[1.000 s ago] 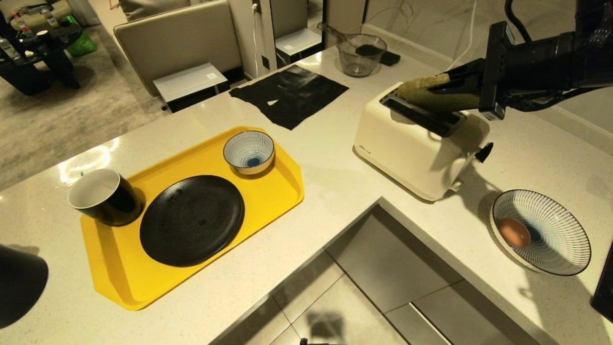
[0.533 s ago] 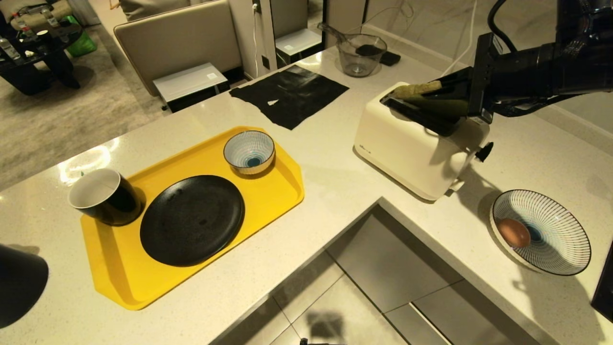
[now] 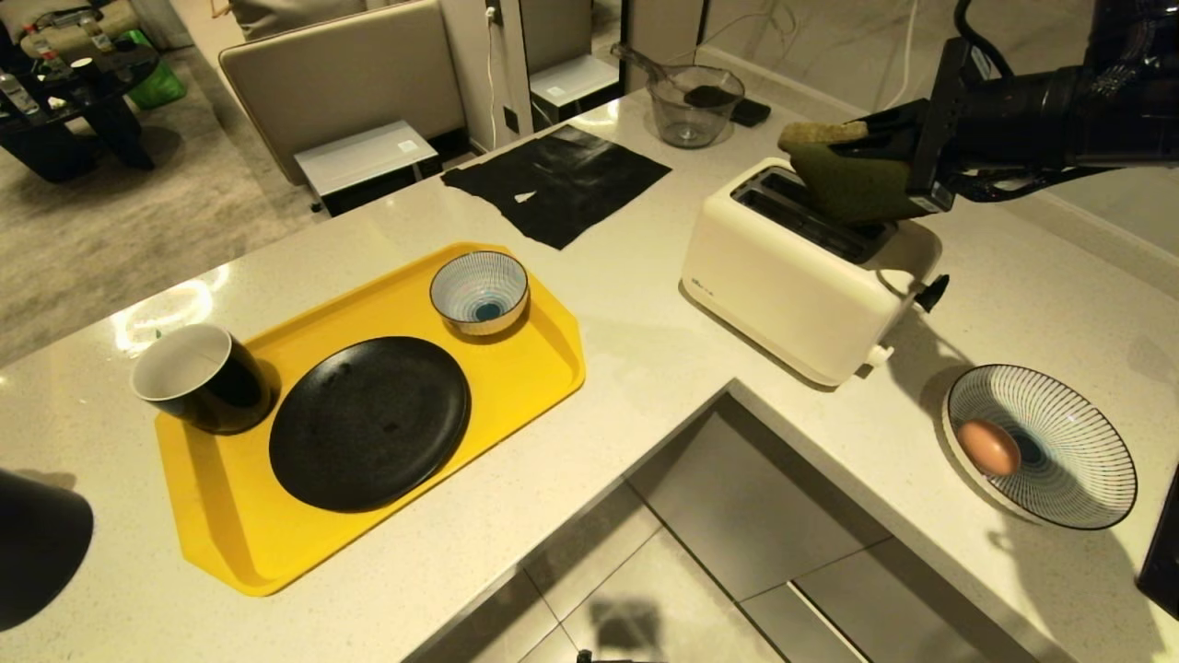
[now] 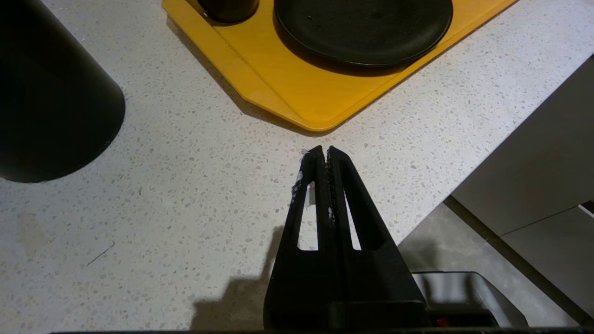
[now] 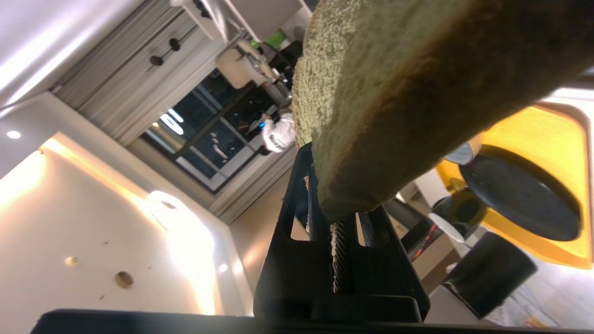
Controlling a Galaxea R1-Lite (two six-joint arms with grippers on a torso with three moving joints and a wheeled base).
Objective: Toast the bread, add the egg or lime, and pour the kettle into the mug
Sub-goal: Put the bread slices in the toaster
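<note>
While the right gripper [image 3: 884, 157] is clamping the bread [image 3: 843, 180] at one edge, the slice is hanging tilted over the rear slot of the cream toaster [image 3: 801, 276], its lower corner just at the opening. Over the speckled counter [image 4: 185, 185], the left gripper [image 4: 325, 155] is sitting with its fingers pressed together, holding nothing, near the yellow tray [image 3: 516, 368]. One egg [image 3: 987, 447] is lying in the striped bowl [image 3: 1068, 433]; the mug [image 3: 198, 378] is standing at the tray's corner.
</note>
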